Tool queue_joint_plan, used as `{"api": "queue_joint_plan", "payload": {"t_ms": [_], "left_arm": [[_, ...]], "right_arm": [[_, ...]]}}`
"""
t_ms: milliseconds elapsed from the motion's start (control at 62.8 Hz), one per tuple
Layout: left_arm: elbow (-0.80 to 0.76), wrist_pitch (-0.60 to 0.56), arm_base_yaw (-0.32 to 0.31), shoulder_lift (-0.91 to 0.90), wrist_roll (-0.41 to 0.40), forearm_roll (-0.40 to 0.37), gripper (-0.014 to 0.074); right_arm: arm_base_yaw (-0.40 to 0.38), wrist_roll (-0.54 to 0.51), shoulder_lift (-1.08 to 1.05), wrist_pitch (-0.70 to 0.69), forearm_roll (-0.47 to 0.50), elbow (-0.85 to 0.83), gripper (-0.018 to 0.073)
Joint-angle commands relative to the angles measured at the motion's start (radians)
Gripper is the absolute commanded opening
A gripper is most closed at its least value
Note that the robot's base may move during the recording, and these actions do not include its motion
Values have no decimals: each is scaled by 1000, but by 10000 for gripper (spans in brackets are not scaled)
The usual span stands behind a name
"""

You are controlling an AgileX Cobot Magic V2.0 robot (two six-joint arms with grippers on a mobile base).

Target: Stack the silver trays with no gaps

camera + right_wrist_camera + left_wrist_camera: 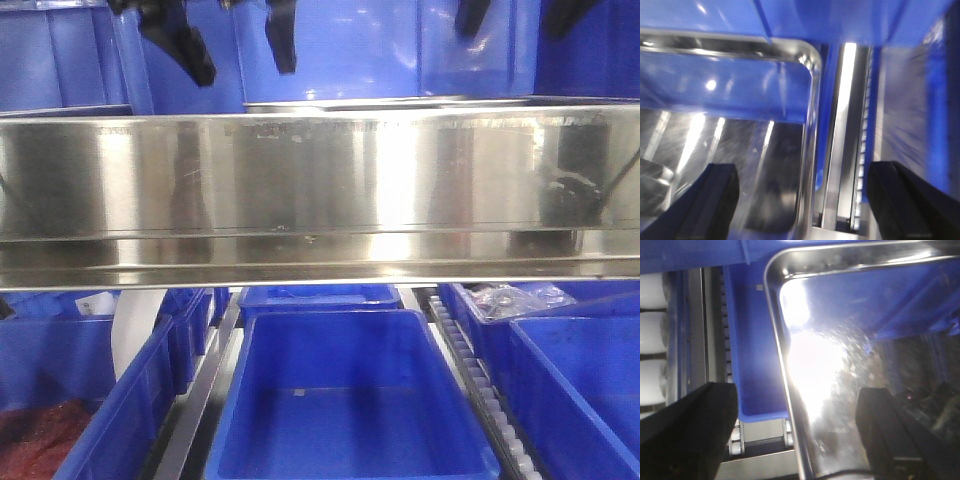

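Rail [320, 190] blocks most of the front view; both arms sit beyond it at 11 and 1 o'clock. Left gripper [795, 440] is spread wide, straddling the tray [776, 340] at its left rim; right gripper [810, 205] is spread over the right rim (nothing pinched yet). The tray sits over a blue bin [755, 365]. Step looks like pre-grasp; the next move needs a level descent, both grippers clamping the rims together.

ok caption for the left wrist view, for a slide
Left gripper, jaws apart, straddles the rim of a silver tray over a blue bin
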Motion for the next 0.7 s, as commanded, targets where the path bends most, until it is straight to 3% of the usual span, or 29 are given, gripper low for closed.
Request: {"api": "queue_joint_plan", "payload": {"t_ms": [0,685], "left_arm": [[-36,-55,6,-39,-14,2,401],[-38,-69,8,25,-14,-13,401]], "right_arm": [[-1,1,-23,-74,-9,-37,612],[-1,1,79,-95,-8,-36,612]]}}
